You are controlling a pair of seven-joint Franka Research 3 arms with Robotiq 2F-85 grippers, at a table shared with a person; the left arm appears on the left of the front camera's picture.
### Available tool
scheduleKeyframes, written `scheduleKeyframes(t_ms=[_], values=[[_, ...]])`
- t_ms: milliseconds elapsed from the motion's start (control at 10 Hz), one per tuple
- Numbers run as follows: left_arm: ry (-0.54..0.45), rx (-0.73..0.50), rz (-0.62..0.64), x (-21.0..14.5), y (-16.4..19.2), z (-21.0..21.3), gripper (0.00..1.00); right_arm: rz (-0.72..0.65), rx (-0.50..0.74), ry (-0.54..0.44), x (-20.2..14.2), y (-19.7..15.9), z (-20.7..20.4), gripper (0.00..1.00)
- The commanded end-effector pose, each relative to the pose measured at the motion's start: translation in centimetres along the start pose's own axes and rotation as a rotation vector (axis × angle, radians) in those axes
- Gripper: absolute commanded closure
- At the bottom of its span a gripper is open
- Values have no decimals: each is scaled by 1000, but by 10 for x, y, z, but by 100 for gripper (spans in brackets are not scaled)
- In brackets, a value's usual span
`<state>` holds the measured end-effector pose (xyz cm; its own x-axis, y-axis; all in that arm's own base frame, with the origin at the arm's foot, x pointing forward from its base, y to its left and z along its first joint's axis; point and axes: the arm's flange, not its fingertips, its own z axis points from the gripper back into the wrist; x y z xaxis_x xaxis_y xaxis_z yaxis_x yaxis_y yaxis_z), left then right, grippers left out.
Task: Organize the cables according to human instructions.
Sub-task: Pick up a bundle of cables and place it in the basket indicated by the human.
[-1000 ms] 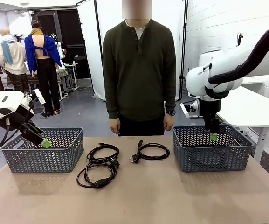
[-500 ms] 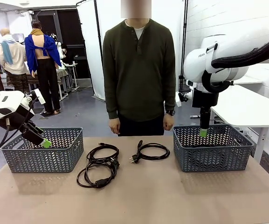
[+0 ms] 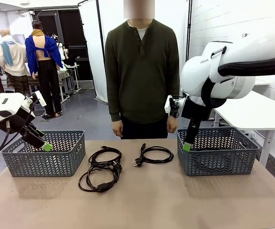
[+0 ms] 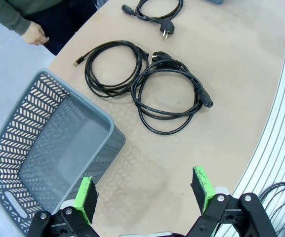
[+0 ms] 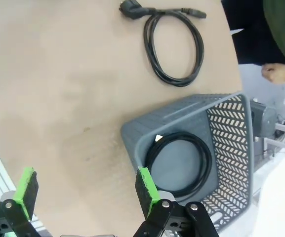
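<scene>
Four cables in total: three lie on the tabletop (image 3: 175, 200) and one is in a basket. There are two grey baskets, one at each end, plus two claws and one person (image 3: 142, 71) standing at the far side with both hands hanging down.

The three loose coils sit between the baskets. Left of the middle there's a far coil (image 4: 107, 90) with a small gold plug, and a near coil (image 4: 197, 91) that touches and slightly overlaps it. Right of the middle is a coil on its own (image 5: 174, 81), well apart from those two and near the right basket (image 3: 213, 164), with its plug end pointing left.

The right basket holds the fourth cable (image 5: 207, 163), wound in a ring flat on the bottom. In the left basket (image 3: 42, 164), the left wrist view gives a look at plain grey floor.

The left claw (image 3: 45, 145) hangs above the left basket, tilted, with its green pads wide apart and nothing between them. The right claw (image 3: 187, 146) hangs at the left rim of the right basket, also spread wide and carrying nothing.
</scene>
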<state>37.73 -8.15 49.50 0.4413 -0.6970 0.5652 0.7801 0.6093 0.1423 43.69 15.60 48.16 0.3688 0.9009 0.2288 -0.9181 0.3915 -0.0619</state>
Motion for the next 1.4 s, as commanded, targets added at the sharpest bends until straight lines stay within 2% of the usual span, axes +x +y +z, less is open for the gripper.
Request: scheduleKeyframes(t_ms=[0, 400, 500, 1300], values=[[0, -6, -2, -1, 2, 0, 0, -26, -37, -37, -9, 24, -5, 0], [0, -6, -2, -1, 2, 0, 0, -9, 4, -46, -9, 38, -13, 0], [0, -6, -2, -1, 2, 0, 0, -5, -17, -20, -7, 33, -5, 0], [0, -6, -2, -1, 2, 0, 0, -5, -17, -20, -7, 33, -5, 0]])
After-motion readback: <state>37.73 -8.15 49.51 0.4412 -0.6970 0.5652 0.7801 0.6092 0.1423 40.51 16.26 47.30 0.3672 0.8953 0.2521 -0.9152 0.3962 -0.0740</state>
